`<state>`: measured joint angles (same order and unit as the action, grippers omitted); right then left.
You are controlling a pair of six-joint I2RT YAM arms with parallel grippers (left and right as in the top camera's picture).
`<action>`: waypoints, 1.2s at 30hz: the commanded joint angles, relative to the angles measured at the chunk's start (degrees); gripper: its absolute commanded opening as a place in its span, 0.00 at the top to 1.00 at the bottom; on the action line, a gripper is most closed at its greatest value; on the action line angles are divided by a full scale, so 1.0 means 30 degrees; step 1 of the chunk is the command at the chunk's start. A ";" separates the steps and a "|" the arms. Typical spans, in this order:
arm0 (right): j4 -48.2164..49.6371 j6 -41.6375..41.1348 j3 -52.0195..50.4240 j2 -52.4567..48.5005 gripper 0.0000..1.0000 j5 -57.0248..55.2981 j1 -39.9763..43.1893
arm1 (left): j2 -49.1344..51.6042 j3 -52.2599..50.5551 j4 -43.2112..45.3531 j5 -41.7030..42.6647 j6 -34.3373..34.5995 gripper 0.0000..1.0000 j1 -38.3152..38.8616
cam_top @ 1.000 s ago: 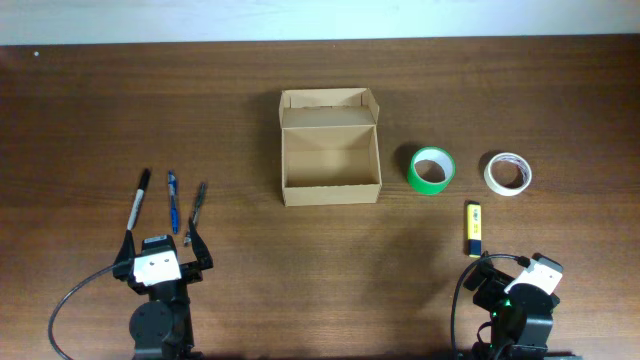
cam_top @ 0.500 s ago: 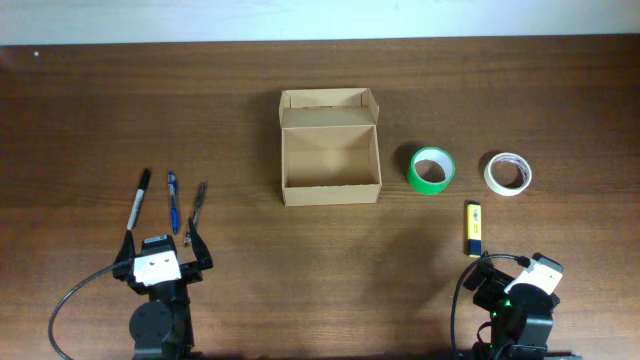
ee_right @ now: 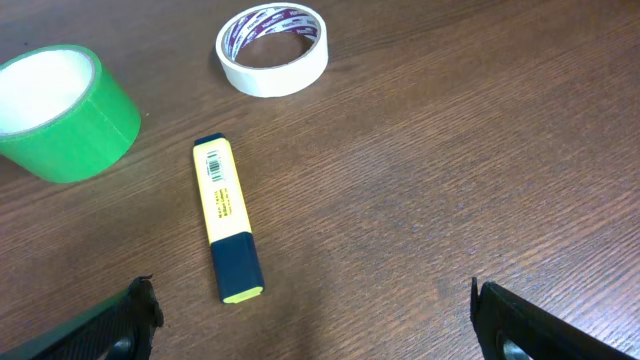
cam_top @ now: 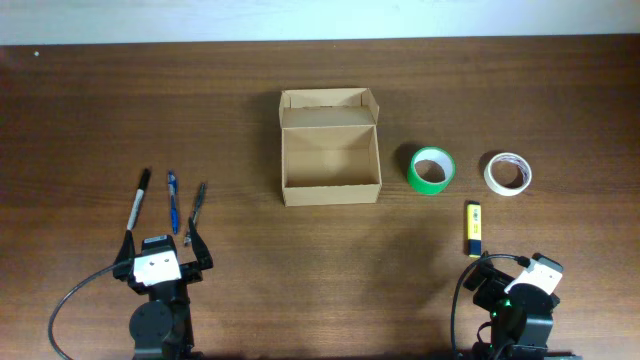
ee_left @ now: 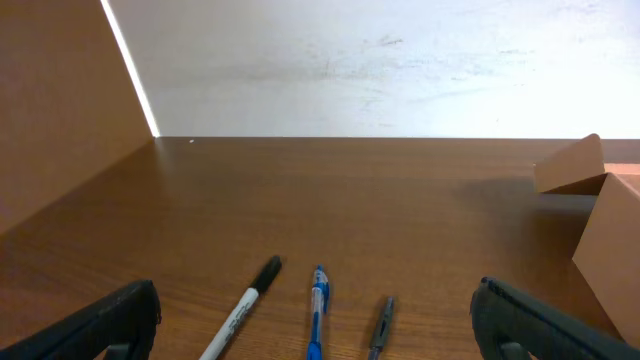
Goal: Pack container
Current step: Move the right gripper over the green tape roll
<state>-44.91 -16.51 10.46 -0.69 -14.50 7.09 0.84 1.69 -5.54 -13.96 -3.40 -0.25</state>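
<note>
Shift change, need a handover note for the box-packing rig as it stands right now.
Left gripper: open, empty, just in front of the pens.
Right gripper: open, empty, just in front of the highlighter.
Box: mid-table, lid flap folded back, nothing inside.
On the left arm's side: black marker, blue pen, dark pen.
On the right arm's side: green tape, white tape, the highlighter.
Done: nothing packed yet.
Left: probably all six items go into the box, then close the lid.
</note>
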 commanded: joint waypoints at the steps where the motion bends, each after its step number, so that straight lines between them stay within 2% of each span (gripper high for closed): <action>1: 0.0029 -0.0175 -0.0189 0.0168 0.01 -0.0029 0.0146 | -0.0146 -0.0066 -0.0029 0.0066 -0.0095 0.01 -0.0095; 6: 0.0029 -0.0175 -0.0189 0.0168 0.01 -0.0036 0.0146 | -0.0146 -0.0066 -0.0029 0.0087 -0.0087 0.01 -0.0095; 9: 0.0197 -0.0211 -0.0197 0.0168 0.01 0.0029 0.0146 | -0.0146 -0.0066 -0.0022 0.1792 -0.0095 0.01 -0.0095; 12: 0.2193 -0.3832 -0.0197 0.0168 0.01 0.3213 0.0146 | -0.0146 -0.0066 -0.0051 0.2980 0.0066 0.01 -0.0095; 16: 0.3898 -0.8189 -0.0197 0.0168 0.01 0.7344 0.0146 | 0.0248 -0.0058 -0.0313 0.6069 0.0415 0.01 -0.0095; 20: 0.4583 -0.9923 -0.0197 0.0168 0.01 0.7949 0.0146 | 0.0699 -0.0044 0.0401 0.7723 0.0845 0.01 -0.0095; 24: 0.5399 -0.8247 -0.0087 -0.0066 0.02 1.1147 0.0146 | 0.0707 0.0648 0.0372 0.7883 0.3483 0.01 -0.0095; 30: 0.5472 -0.6193 0.2382 -0.3118 0.01 1.1817 0.0146 | 0.2040 0.4022 -0.3213 0.6382 0.3621 0.01 -0.0102; 33: 0.4983 -0.3089 0.5661 -0.6688 0.01 1.1417 0.0146 | 0.3956 0.6317 -0.4532 0.4830 0.3614 0.01 -0.0102; 36: 0.2674 -0.0838 1.0375 -1.1125 0.01 0.9989 0.0146 | 0.6426 0.8721 -0.5064 0.3373 0.3534 0.01 -0.0102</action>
<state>-33.06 -29.12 30.48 -25.17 18.46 7.09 14.22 21.30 -19.90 2.31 6.52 -0.25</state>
